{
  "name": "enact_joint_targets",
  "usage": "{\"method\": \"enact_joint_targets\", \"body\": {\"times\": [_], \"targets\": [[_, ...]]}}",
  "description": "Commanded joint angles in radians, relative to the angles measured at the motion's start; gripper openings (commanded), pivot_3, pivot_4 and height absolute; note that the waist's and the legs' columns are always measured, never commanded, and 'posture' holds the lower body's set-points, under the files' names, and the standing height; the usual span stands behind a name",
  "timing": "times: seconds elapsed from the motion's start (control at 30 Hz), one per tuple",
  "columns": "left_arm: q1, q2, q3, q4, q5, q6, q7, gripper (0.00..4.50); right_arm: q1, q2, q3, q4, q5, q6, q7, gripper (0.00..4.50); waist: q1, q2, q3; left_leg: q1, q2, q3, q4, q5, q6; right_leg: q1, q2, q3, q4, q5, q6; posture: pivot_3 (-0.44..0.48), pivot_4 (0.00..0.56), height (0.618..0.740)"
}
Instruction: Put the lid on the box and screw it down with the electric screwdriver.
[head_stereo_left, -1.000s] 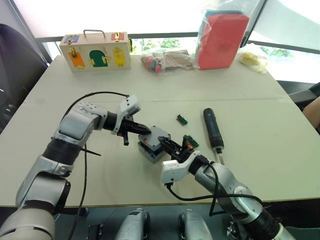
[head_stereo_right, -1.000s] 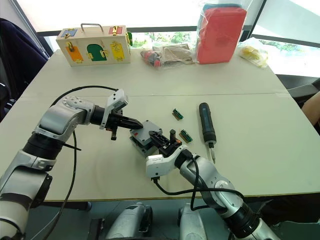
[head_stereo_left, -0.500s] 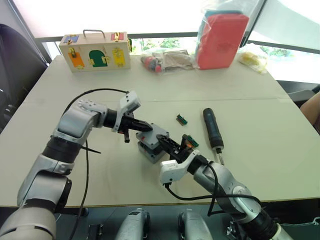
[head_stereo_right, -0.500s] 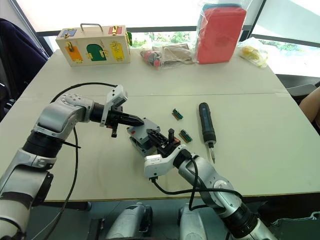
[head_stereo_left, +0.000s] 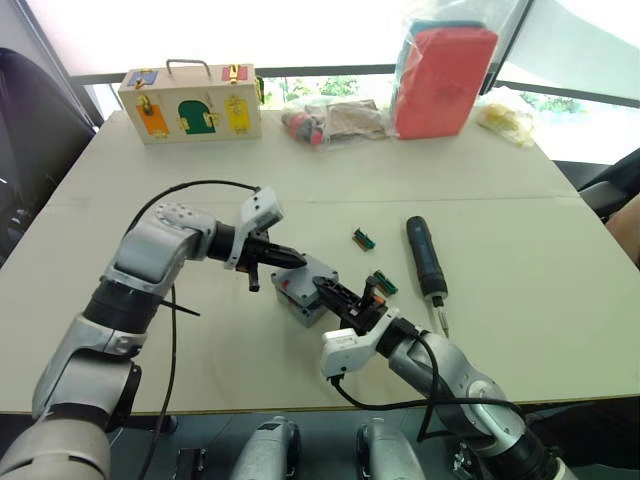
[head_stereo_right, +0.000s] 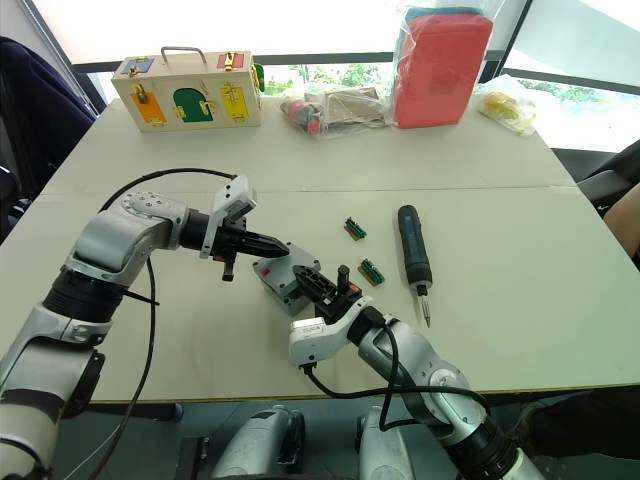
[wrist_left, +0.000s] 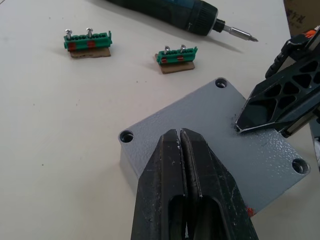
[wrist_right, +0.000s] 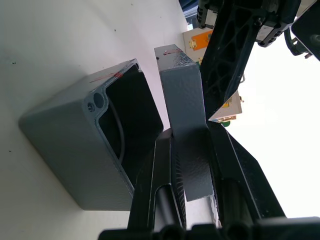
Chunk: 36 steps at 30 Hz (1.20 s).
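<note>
Our right gripper (wrist_right: 192, 165) is pinching the lid (wrist_right: 185, 105) by one edge, one black finger on each face, so the lid sits tilted over the box (wrist_right: 75, 150) with a gap open on one side. We judge the grip is on the edge so the lid can be swung down flat onto the rim. Our left gripper (wrist_left: 181, 137) has its two fingers pressed together into a single blunt point, resting on or just above the lid's outer face. We take it as a pusher to steady or press the lid while the right side lines it up.

The lid is a shallow square of grey plastic with a fine pebbled finish and round screw holes at its corners. The box is the same grey plastic, deep and square, with a hollow dark inside, a round screw post in the corner and a thin red mark along its top edge. It stands on the pale, matt table (head_stereo_left: 520, 190), nearer the front edge than the back and about midway between the sides.

The electric screwdriver (head_stereo_left: 425, 262) lies untouched to the right of the box, a black cylinder with its thin metal bit pointing toward the front edge. Two small green screw strips (wrist_left: 88, 41) lie between it and the box. Along the back edge stand a wooden latch box (head_stereo_left: 191, 102) with coloured doors and a red block in clear plastic (head_stereo_left: 444, 78).
</note>
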Motion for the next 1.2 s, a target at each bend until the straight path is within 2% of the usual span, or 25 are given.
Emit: {"method": "enact_joint_targets", "body": {"times": [0.03,0.23,0.27,0.3,0.43,0.5,0.57,1.2], "targets": [[0.017,0.012,-0.022,-0.031,0.025,-0.029,-0.005,0.03,0.002,0.007,-0.013,-0.028,-0.008,-0.008,-0.013,0.16,0.0,0.0,0.0,0.0,0.0,0.0,0.0,0.0,0.0,0.0,0.0,0.0,0.0,0.0,0.0,0.0,0.15,0.74],[0.047,0.006,-0.067,-0.004,0.086,-0.091,0.007,0.03,0.015,0.015,-0.01,-0.016,-0.011,-0.003,-0.012,0.16,0.0,0.0,0.0,0.004,0.0,0.0,0.0,0.0,0.0,0.004,0.0,0.0,0.0,0.0,0.0,0.0,0.15,0.74],[0.051,0.007,-0.076,-0.001,0.098,-0.102,0.008,0.0,0.016,0.016,-0.01,-0.015,-0.01,-0.002,-0.01,1.18,0.001,0.0,-0.001,0.006,0.0,0.0,0.0,0.0,0.001,0.006,0.0,0.0,-0.001,0.0,0.0,0.0,0.15,0.74],[0.056,0.005,-0.089,0.009,0.12,-0.122,0.014,0.0,0.018,0.018,-0.01,-0.014,-0.009,0.0,-0.009,1.35,0.001,0.0,-0.001,0.007,0.0,0.0,0.0,-0.001,0.001,0.008,0.0,0.0,-0.001,0.0,0.0,0.0,0.15,0.74],[0.071,0.002,-0.121,0.028,0.172,-0.17,0.024,0.0,0.02,0.018,-0.011,-0.014,-0.014,-0.002,-0.009,2.91,0.001,-0.001,-0.003,0.014,0.0,0.0,-0.001,-0.001,0.002,0.014,0.0,0.0,-0.002,-0.001,-0.001,0.0,0.15,0.74],[0.08,-0.002,-0.129,0.028,0.185,-0.177,0.027,0.0,0.02,0.018,-0.013,-0.014,-0.015,-0.003,-0.008,3.73,0.001,-0.003,-0.005,0.022,0.0,0.0,-0.002,-0.006,0.01,0.022,0.0,0.0,-0.004,-0.004,-0.002,0.0,0.15,0.74],[0.087,-0.007,-0.135,0.029,0.198,-0.177,0.034,0.0,0.023,0.016,-0.016,-0.017,-0.013,-0.002,-0.003,4.28,0.001,-0.003,-0.008,0.026,0.0,-0.001,-0.002,-0.007,0.011,0.026,0.0,-0.001,-0.004,-0.006,-0.003,0.0,0.15,0.74],[0.113,-0.012,-0.143,0.039,0.264,-0.188,0.064,0.0,0.053,0.005,-0.071,-0.095,0.061,0.001,0.098,4.28,0.004,-0.002,-0.019,0.027,0.0,-0.001,-0.002,-0.008,0.012,0.027,0.0,-0.001,-0.004,-0.007,-0.003,0.0,0.15,0.74]]}}
